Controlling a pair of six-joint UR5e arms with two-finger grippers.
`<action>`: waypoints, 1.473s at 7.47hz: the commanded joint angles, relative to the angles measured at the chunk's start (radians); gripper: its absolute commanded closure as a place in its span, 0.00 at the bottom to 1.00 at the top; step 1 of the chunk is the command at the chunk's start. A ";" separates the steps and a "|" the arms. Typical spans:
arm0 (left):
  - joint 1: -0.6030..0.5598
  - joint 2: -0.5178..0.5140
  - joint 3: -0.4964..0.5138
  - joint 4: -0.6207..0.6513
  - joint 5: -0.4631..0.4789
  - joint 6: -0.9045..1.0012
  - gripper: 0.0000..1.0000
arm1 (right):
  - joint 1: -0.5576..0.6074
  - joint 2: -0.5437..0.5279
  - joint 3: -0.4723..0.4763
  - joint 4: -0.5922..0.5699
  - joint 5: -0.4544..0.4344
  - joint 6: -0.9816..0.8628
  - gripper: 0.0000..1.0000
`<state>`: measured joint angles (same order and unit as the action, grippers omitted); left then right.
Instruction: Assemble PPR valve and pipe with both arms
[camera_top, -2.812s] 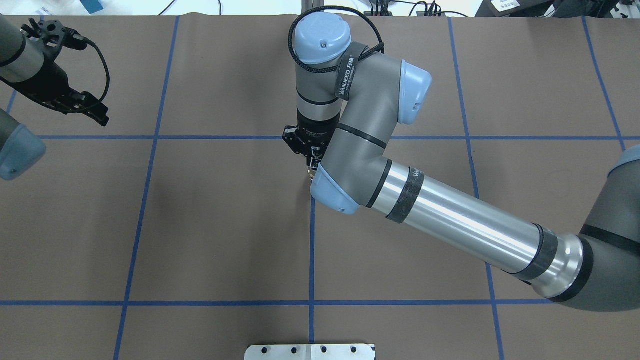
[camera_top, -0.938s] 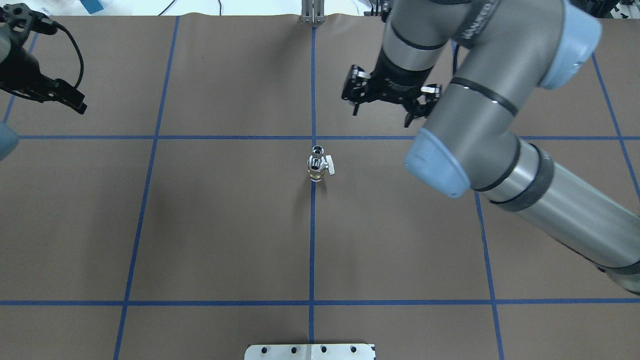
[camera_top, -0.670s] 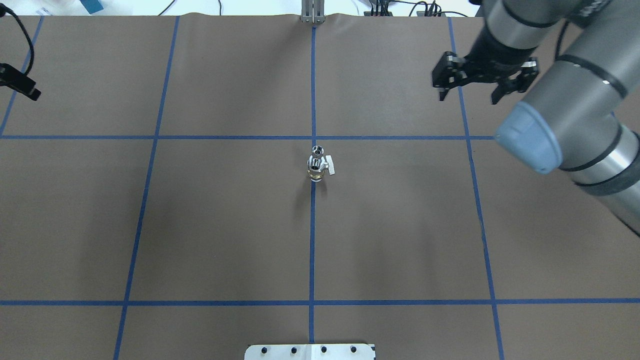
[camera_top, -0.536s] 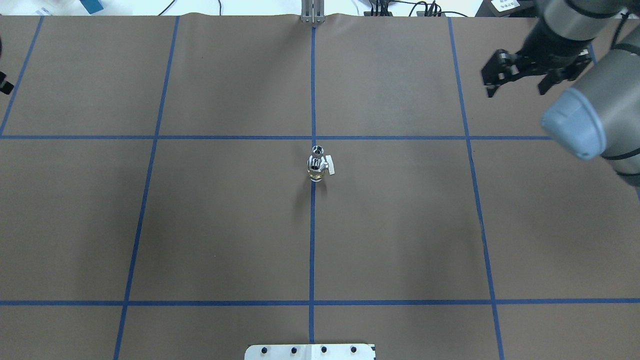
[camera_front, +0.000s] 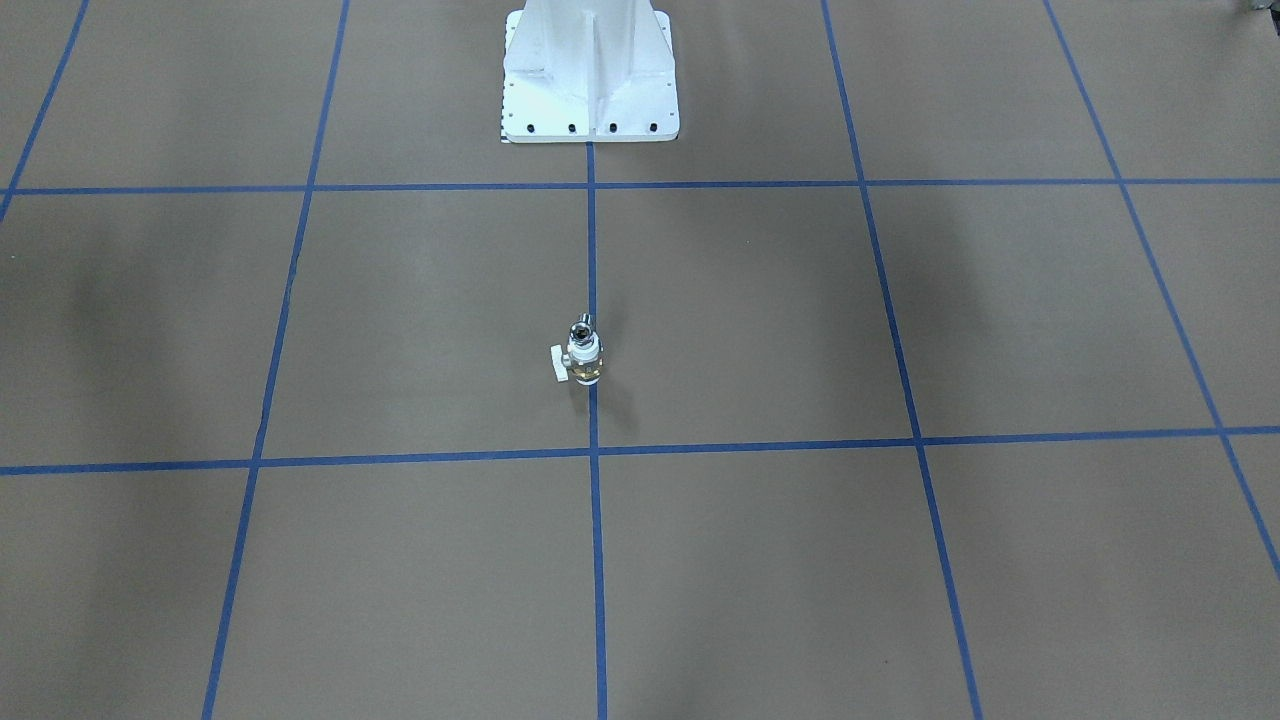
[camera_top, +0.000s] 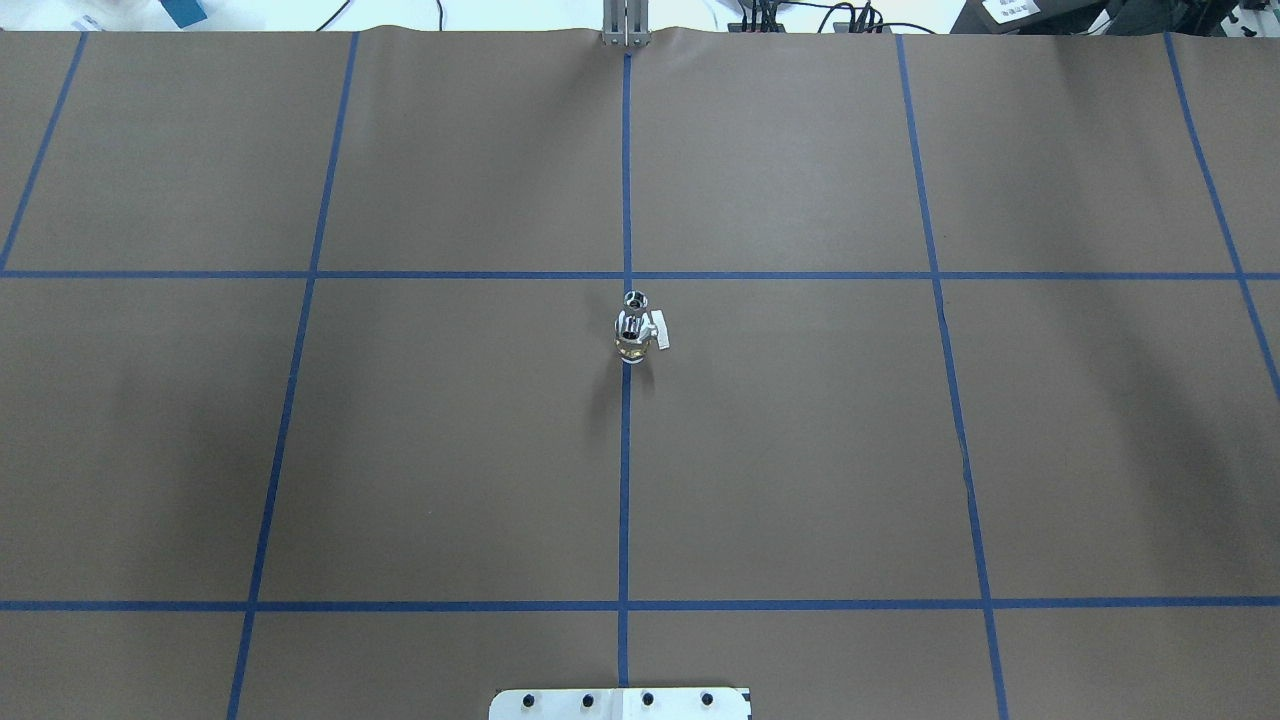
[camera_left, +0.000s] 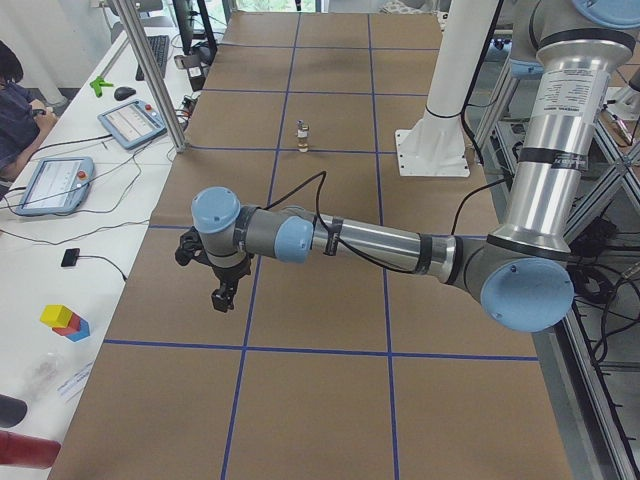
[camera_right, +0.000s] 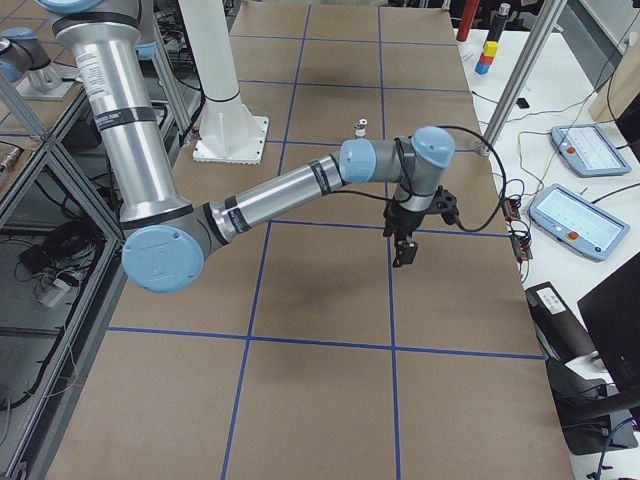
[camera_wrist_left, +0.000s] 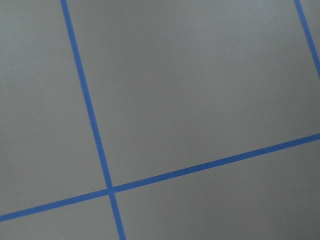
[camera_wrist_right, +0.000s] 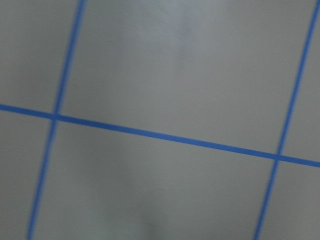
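While the left gripper (camera_left: 222, 296) and right gripper (camera_right: 404, 252) hang toward opposite ends of the table (camera_top: 400, 450), we log:
Valve: PPR valve (camera_top: 629, 338) upright on centre blue line (camera_top: 623, 480), mid-table, well apart from both grippers.
Pipe: pipe (camera_top: 635, 299) atop valve, touching; looks seated.
Jaws: both – open, empty.
Progress: assy prob. done, we judge; nothing obvious left.
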<state>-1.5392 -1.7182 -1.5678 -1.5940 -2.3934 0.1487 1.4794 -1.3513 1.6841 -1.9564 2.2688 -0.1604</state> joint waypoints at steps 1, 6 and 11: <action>-0.022 0.084 -0.024 -0.033 -0.009 0.064 0.00 | 0.070 -0.072 -0.064 0.132 -0.004 -0.077 0.01; -0.022 0.126 -0.040 -0.050 0.133 0.054 0.00 | 0.085 -0.164 -0.187 0.298 -0.018 0.021 0.01; -0.022 0.124 -0.046 -0.047 0.172 0.025 0.00 | 0.104 -0.200 -0.184 0.298 0.017 0.032 0.01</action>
<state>-1.5606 -1.5941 -1.6127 -1.6412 -2.2219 0.1777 1.5782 -1.5463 1.4990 -1.6588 2.2847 -0.1318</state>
